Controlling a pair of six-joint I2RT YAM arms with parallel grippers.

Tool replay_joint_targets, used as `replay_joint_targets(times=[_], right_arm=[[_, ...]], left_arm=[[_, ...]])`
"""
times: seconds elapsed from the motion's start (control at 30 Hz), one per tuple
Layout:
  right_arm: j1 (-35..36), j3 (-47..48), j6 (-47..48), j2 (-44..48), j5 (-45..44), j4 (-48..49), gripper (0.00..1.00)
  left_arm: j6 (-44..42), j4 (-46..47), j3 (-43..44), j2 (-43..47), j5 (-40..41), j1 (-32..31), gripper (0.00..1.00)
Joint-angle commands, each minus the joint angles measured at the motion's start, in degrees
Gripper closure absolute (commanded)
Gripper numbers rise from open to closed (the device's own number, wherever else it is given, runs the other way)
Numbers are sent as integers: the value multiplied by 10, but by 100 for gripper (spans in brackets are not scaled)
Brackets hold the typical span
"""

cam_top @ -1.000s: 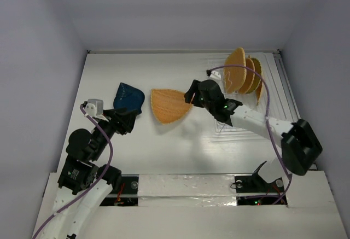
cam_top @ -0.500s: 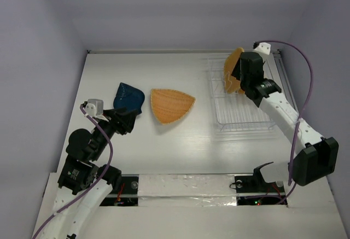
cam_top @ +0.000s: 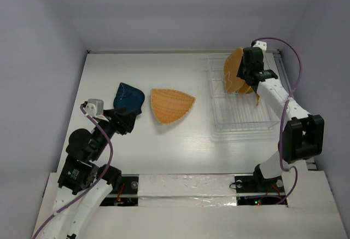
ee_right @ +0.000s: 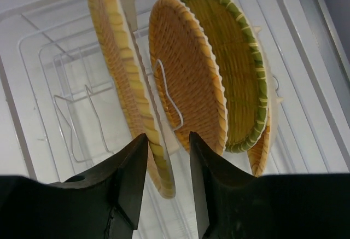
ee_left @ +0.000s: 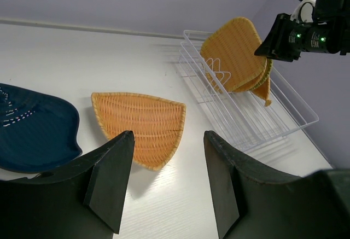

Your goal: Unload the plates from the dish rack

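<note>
No readable text, label, brand, number or sign is showing in any of these views; nothing legible is appearing on any object or surface.

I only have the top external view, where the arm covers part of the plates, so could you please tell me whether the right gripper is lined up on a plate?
Observer: Yes, the right gripper has its jaws apart, astride the edge of the outermost orange plate.
Operator: What stands behind that one?
Observer: A second orange plate, then a green-rimmed plate.
Operator: And the left gripper, please?
Observer: The left gripper is open with nothing between its fingers.
</note>
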State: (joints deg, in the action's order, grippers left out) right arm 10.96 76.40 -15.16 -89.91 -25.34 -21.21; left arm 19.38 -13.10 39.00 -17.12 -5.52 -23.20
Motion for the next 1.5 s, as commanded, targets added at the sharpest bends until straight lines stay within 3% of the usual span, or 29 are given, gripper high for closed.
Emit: replay_joint_targets(times=[0.0,0.23,0.37,0.63,0.97,1.13,1.47], right_arm=[[3,41,23,-7,14,-1,59],[3,71,41,-39,12,-30,59],[3,71,50,-40,-4,-30,84],[3,81,68,-9,-7,-32,100],[3,142,115,6,9,-73,100],[9,195,122,5,-29,-128,100],[38,208,91,119,-33,-147,100]], left_arm=[[-2,29,-4,-6,-6,-3,49],[-2,29,-4,-3,-6,-3,49],[-2,28,-4,-1,-6,-3,49],[-2,28,-4,3,-5,-3,49],[-2,29,-5,8,-7,-3,49],[-1,29,-5,7,-5,-3,49],[-2,29,-5,2,-5,-3,49]])
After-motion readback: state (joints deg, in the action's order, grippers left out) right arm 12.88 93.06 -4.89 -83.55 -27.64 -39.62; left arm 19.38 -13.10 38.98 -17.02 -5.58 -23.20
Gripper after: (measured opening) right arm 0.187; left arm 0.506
